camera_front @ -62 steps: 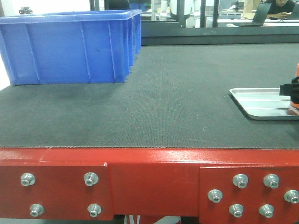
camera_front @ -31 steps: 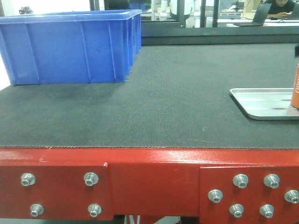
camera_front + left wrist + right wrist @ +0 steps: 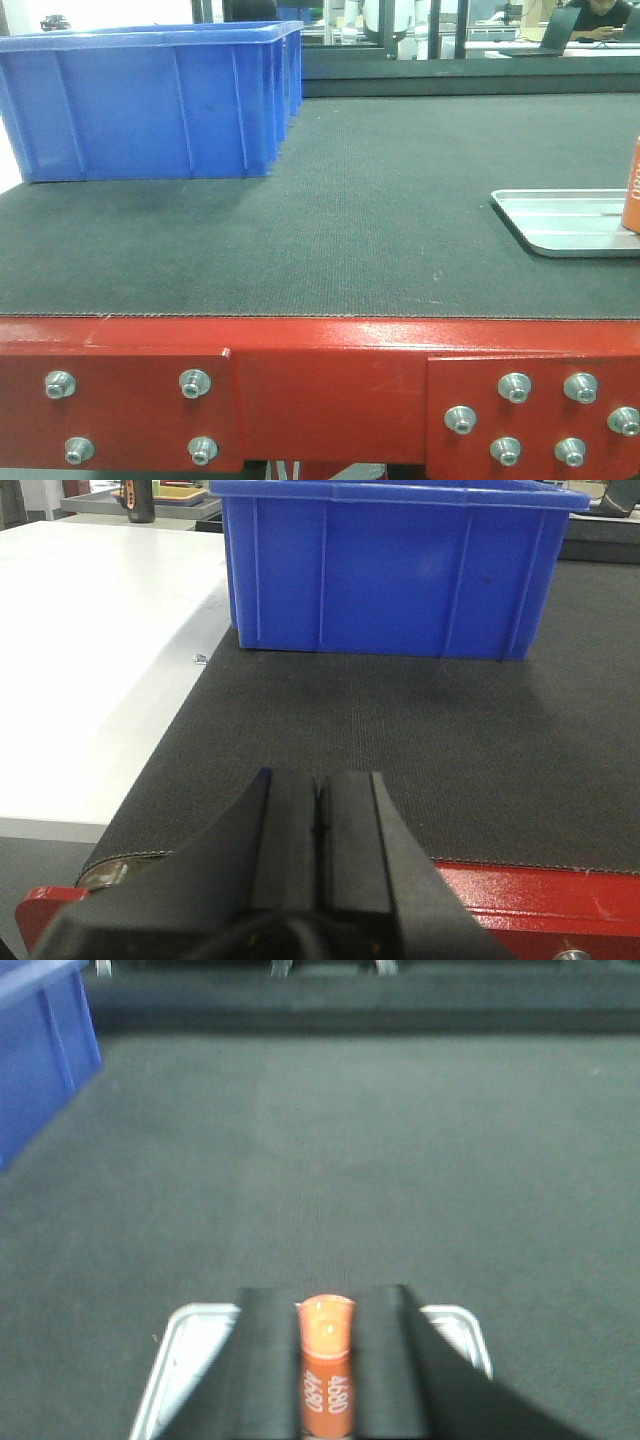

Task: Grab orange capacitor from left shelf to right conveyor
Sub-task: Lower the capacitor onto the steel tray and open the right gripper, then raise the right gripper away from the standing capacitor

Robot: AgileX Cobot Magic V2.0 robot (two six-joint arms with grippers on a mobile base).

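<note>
The orange capacitor (image 3: 632, 185), printed "4680", stands upright in a shallow silver tray (image 3: 560, 235) at the right edge of the front view, on the dark conveyor belt (image 3: 380, 200). No finger shows beside it there. In the right wrist view the capacitor (image 3: 325, 1380) stands well beyond the two black fingers of my right gripper (image 3: 325, 1295), whose jaws stand parted about its width. My left gripper (image 3: 318, 780) is shut and empty over the belt's near red edge (image 3: 540, 900). The left shelf is out of view.
A large blue bin (image 3: 150, 105) stands on the belt at the far left, also in the left wrist view (image 3: 390, 570). The red bolted frame (image 3: 330, 380) edges the belt in front. A white table (image 3: 90, 660) lies left of the belt.
Two seconds ago a black gripper part covered the capacitor's middle in the front view. It has gone from that view. The capacitor stays standing in the tray.
</note>
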